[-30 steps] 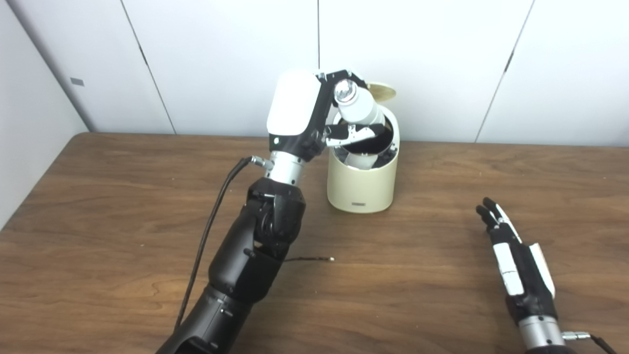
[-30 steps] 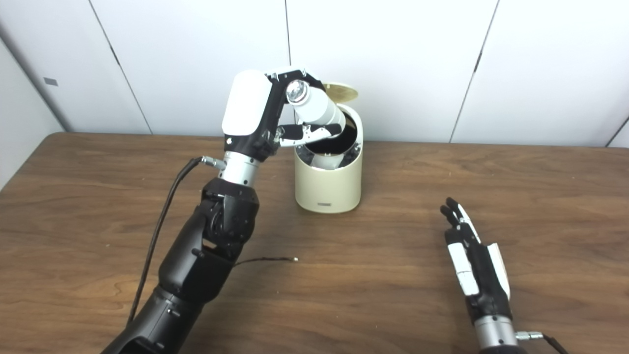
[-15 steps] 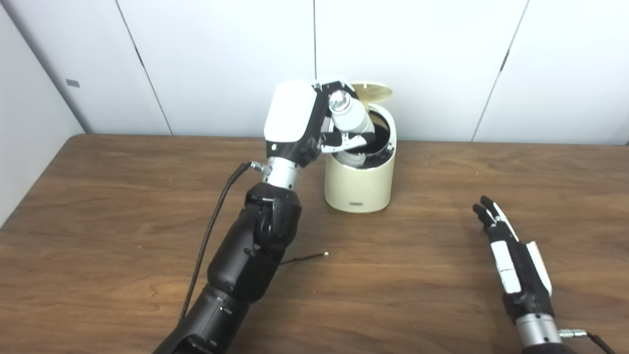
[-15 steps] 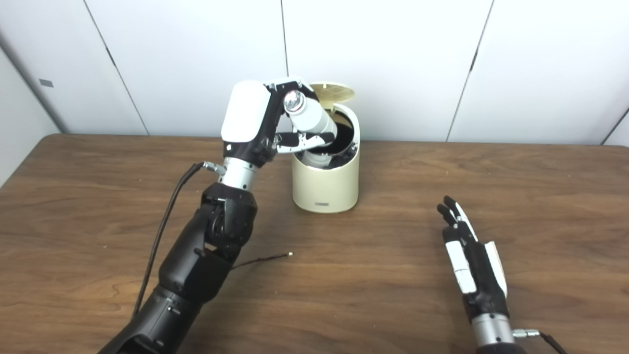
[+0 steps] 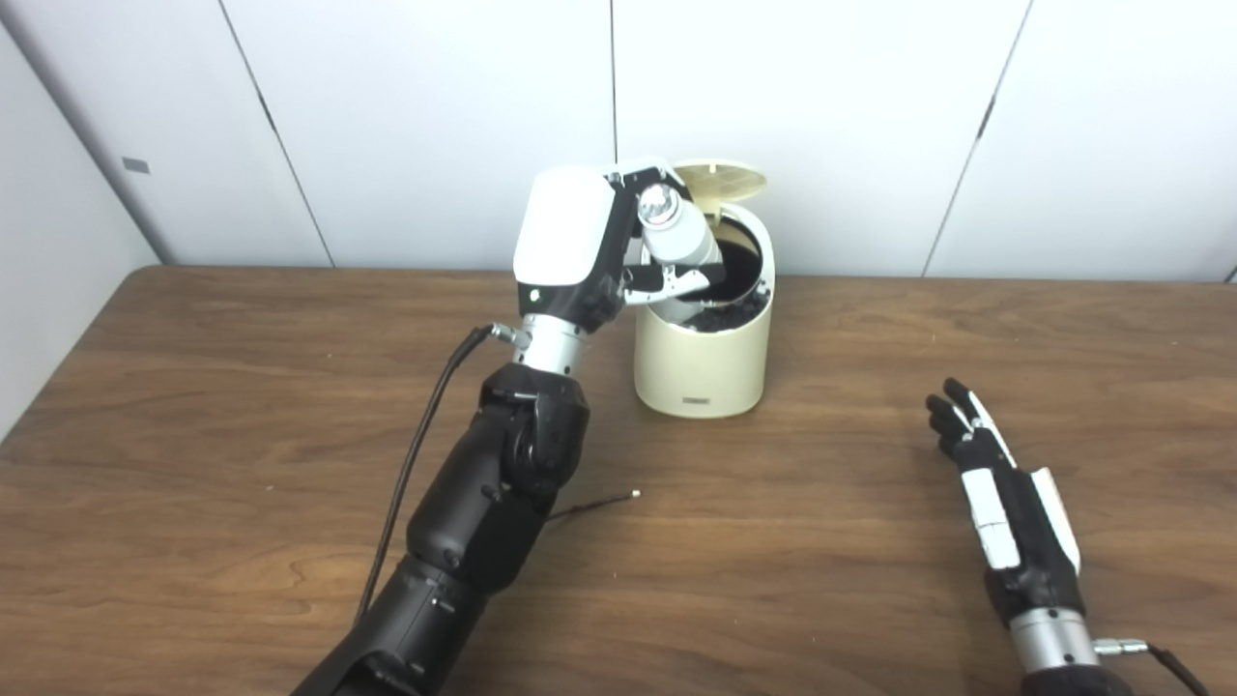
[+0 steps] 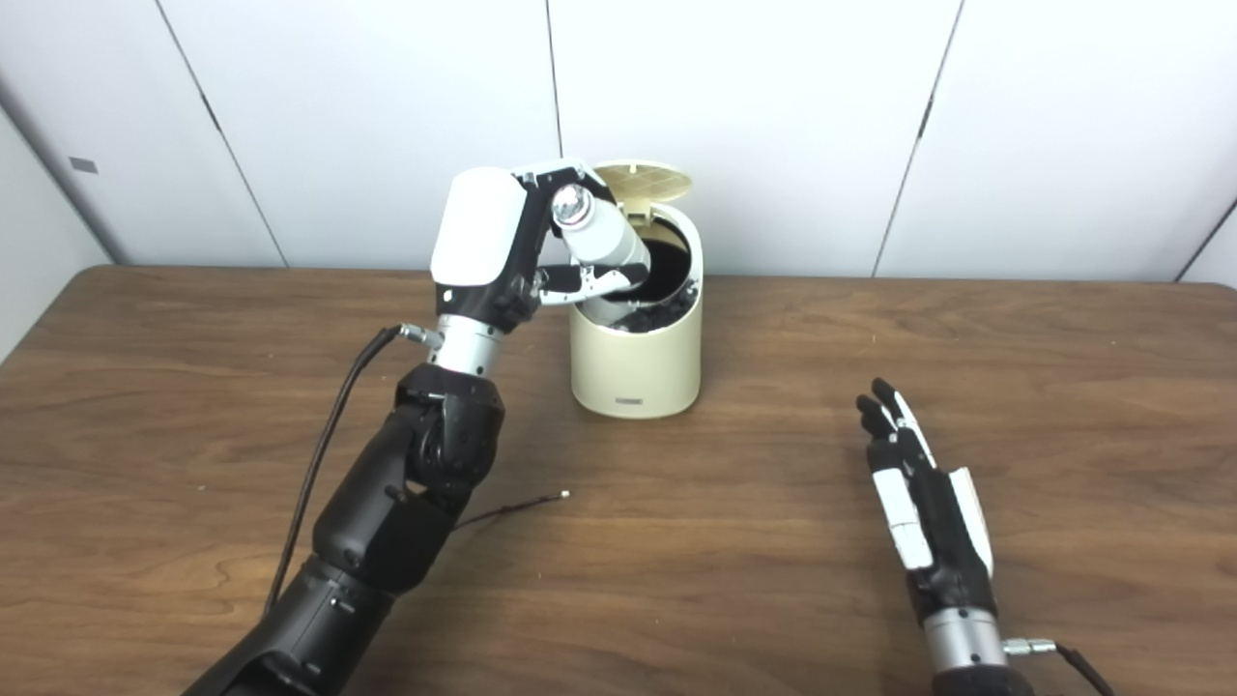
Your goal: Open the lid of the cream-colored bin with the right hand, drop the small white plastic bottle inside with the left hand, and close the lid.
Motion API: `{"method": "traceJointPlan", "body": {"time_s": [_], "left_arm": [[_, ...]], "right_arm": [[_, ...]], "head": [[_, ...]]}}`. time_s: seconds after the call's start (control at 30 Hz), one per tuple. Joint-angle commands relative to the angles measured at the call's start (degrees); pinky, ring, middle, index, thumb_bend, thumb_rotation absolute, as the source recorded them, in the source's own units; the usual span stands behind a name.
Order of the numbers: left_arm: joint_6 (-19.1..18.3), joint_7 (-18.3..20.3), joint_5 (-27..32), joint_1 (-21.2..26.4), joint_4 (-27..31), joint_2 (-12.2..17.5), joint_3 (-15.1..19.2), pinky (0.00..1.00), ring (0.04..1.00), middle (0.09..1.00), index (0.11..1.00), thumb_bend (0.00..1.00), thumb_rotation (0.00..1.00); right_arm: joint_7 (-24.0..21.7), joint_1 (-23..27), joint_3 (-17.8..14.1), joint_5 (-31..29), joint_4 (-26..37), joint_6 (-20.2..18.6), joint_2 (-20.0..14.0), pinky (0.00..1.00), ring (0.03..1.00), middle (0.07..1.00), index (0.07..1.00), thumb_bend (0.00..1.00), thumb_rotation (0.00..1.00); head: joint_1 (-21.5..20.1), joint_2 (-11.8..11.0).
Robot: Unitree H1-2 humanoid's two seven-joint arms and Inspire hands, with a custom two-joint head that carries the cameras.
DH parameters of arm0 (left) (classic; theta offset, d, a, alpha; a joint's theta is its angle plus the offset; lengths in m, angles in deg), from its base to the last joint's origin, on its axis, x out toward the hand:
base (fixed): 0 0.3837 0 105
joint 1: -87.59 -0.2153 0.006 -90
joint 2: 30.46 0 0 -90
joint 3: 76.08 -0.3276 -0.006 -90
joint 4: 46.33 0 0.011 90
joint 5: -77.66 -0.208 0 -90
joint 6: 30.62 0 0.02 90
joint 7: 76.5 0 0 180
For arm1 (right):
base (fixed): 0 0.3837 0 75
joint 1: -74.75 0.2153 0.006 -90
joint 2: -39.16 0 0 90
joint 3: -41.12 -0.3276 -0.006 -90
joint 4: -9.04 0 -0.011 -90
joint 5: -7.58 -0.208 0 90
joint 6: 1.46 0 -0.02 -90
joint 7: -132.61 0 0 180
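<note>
The cream-colored bin (image 5: 704, 358) stands at the back middle of the table with its round lid (image 5: 720, 179) tipped up behind the opening. My left hand (image 5: 589, 242) is raised at the bin's left rim and is shut on the small white plastic bottle (image 5: 676, 237). The bottle tilts down into the opening, its silver cap end toward me and its lower end hidden inside the dark interior. My right hand (image 5: 1000, 503) is held open above the table at the front right, fingers stretched out, well away from the bin.
The brown wooden table (image 5: 193, 406) reaches back to a white panelled wall (image 5: 870, 116). A thin black cable (image 5: 589, 505) lies on the table beside my left forearm, and a thicker cable (image 5: 425, 406) hangs from the left wrist.
The left hand has lowered the bottle further into the bin's opening, hiding the white piece seen inside. The camera has shifted slightly. The right hand stays open above the table.
</note>
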Motion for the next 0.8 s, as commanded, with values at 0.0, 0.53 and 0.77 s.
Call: {"method": "traceJointPlan", "body": {"time_s": [0.0,0.53,0.77], "left_arm": [[0.8,-1.9,-0.9,3.4,0.2,0.5,0.0,0.34,0.361,0.471,0.521,0.5,0.0],[-3.4,4.1,-0.6,2.8,2.7,1.0,-0.7,0.36,0.379,0.462,0.57,0.5,0.0],[-5.6,6.2,-0.3,2.5,4.0,0.8,-0.8,0.36,0.435,0.498,0.645,0.54,0.0]], "right_arm": [[0.0,0.4,0.3,0.0,-0.4,1.5,0.1,0.95,0.929,0.909,0.959,0.71,1.0],[-0.1,0.6,0.1,-0.4,-0.8,1.7,0.1,0.96,0.933,0.906,0.958,0.7,1.0],[-0.3,0.5,0.1,-0.7,-0.6,1.3,0.0,0.95,0.925,0.9,0.954,0.72,1.0]], "head": [[0.0,0.0],[0.1,0.1],[-0.1,-0.1]]}}
